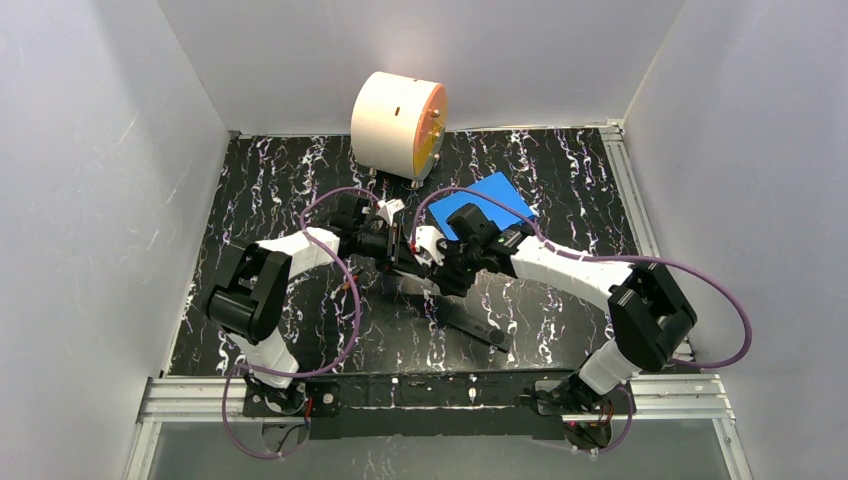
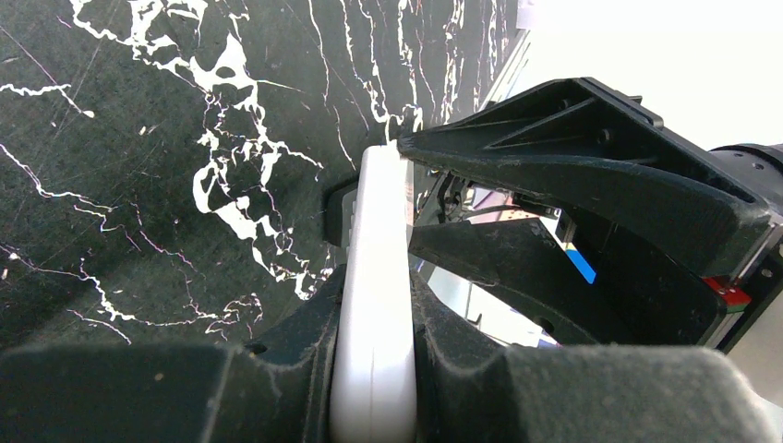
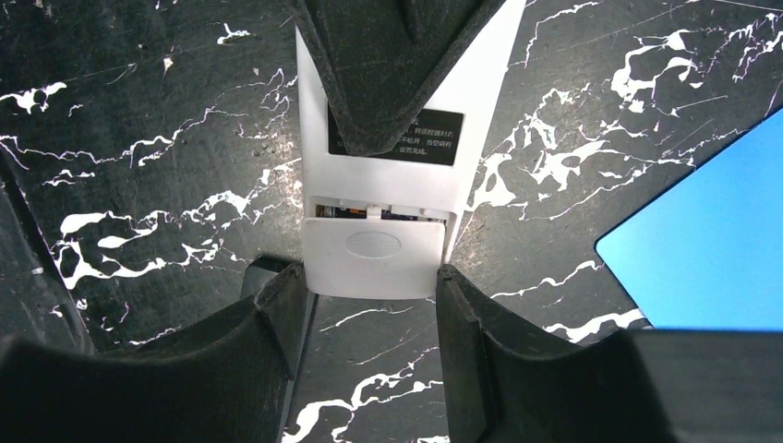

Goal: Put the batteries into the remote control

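I see the white remote control (image 3: 388, 166) back side up, its battery cover (image 3: 374, 258) slid a little way out, leaving a narrow slit at the compartment's edge. My right gripper (image 3: 374, 288) has a fingertip pressed against each side of the cover end. My left gripper (image 2: 374, 309) is shut on the remote (image 2: 374, 277), which shows edge-on between its pads. Its finger (image 3: 397, 65) covers the remote's far half in the right wrist view. Both grippers meet above the mat's middle, left gripper (image 1: 398, 243) and right gripper (image 1: 428, 262). The batteries show through the slit.
A black remote (image 1: 478, 326) lies on the marbled mat just in front of the right gripper. A blue pad (image 1: 490, 203) lies behind the right arm. A cream and orange drum (image 1: 398, 125) stands at the back. White walls close in on both sides.
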